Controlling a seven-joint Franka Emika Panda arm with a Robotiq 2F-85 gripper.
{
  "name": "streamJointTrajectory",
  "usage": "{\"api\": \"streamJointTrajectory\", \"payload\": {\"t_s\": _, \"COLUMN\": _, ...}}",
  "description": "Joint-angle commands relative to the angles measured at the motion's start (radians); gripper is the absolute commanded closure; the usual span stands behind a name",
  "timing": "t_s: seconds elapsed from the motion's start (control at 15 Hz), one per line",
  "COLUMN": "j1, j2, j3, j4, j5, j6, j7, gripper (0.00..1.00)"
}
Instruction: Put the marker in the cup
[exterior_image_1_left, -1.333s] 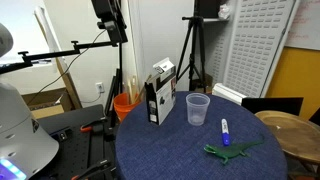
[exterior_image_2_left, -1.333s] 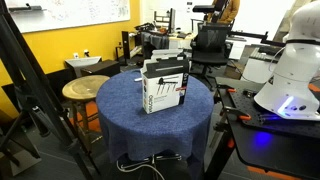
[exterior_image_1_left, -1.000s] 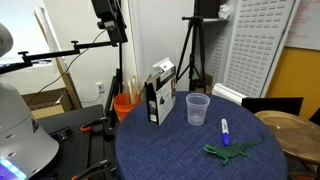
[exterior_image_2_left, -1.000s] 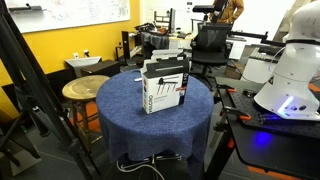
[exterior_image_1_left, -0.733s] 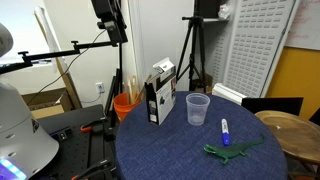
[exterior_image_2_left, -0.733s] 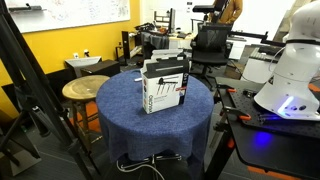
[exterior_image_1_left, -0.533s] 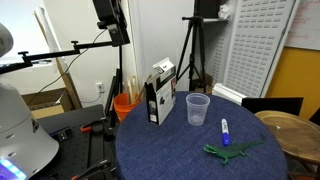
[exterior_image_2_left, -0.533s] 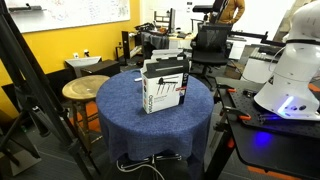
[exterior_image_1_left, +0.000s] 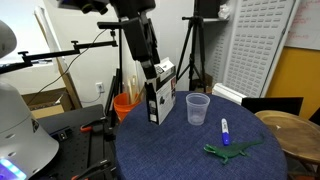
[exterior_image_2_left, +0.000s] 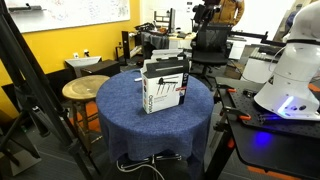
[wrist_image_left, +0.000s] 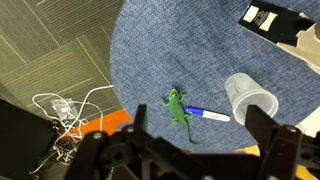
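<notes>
Blue cloth covers the round table, and nothing of the task is done yet: the marker lies flat on it, outside the cup. In the wrist view the gripper hangs high over the table, its 2 fingers spread wide with nothing held between them. The marker shows far below it, roughly midway between the fingers. The cup stands upright and looks empty, also well below the gripper, just beside the marker and under 1 of the fingers. A green lizard lies close to the marker on the side away from the cup, and a carton stands further off, beyond the cup. In an exterior view the arm reaches down from above, over the carton, with the marker and cup low and off to its side. By my reading all 3 steps remain: come down onto the marker, close on it, then carry it over the cup's rim and let go.
</notes>
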Motion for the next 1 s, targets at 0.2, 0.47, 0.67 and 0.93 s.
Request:
{"api": "streamJointTrajectory", "payload": {"t_s": 0.2, "j1": -0.007, "j2": 0.288, "j3": -0.050, "j4": 0.102, "j5": 0.101, "j6": 0.209, "j7": 0.023, "gripper": 0.00}}
{"api": "streamJointTrajectory", "payload": {"t_s": 0.47, "j1": 0.018, "j2": 0.464, "j3": -0.042, "j4": 0.216, "j5": 0.216, "j6": 0.289, "j7": 0.084, "gripper": 0.00}}
{"api": "streamJointTrajectory", "payload": {"t_s": 0.67, "j1": 0.050, "j2": 0.585, "j3": -0.045, "j4": 0.308, "j5": 0.313, "j6": 0.307, "j7": 0.119, "gripper": 0.00}}
{"api": "streamJointTrajectory", "payload": {"t_s": 0.93, "j1": 0.085, "j2": 0.723, "j3": -0.043, "j4": 0.436, "j5": 0.522, "j6": 0.268, "j7": 0.045, "gripper": 0.00}}
